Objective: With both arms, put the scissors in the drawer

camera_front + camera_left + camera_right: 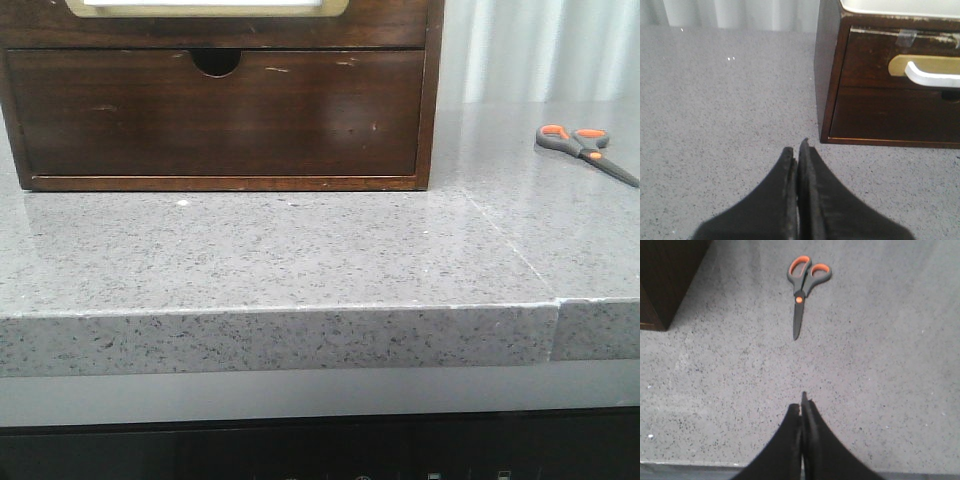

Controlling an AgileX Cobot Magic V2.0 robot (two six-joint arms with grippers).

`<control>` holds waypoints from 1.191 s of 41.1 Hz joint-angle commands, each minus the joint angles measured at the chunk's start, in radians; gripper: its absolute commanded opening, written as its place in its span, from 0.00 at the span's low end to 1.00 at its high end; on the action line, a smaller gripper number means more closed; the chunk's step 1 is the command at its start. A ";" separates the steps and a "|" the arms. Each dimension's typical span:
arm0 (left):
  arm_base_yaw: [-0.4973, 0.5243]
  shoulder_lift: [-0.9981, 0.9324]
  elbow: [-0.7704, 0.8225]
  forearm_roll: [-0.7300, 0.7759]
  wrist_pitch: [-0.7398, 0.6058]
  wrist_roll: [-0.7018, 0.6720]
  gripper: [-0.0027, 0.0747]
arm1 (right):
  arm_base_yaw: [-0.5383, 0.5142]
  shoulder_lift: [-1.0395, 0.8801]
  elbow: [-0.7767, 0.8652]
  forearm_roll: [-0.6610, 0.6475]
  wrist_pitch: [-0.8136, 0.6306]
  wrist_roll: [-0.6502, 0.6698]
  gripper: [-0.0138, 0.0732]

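Observation:
The scissors (585, 148) lie flat on the grey stone counter at the far right, shut, with orange-lined loops. In the right wrist view the scissors (800, 297) lie ahead of my right gripper (802, 402), blades pointing toward it, well apart from it. That gripper is shut and holds nothing. The drawer (400, 25), dark brown with a cream-rimmed pale panel, is the upper one of the wooden chest and looks closed. My left gripper (796, 150) is shut and empty over bare counter, short of the chest's near corner; the drawer (865, 60) is ahead of it. Neither gripper shows in the front view.
Below it sits a scratched lower drawer front (215, 115) with a semicircular notch. The chest's side (665, 280) stands left of the scissors. The counter (300, 260) has a seam on the right and a front edge near me. Pale curtains hang behind.

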 commanded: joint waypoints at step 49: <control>-0.001 0.342 -0.026 -1.199 -0.059 0.402 0.83 | -0.003 0.026 -0.031 -0.024 -0.032 -0.001 0.78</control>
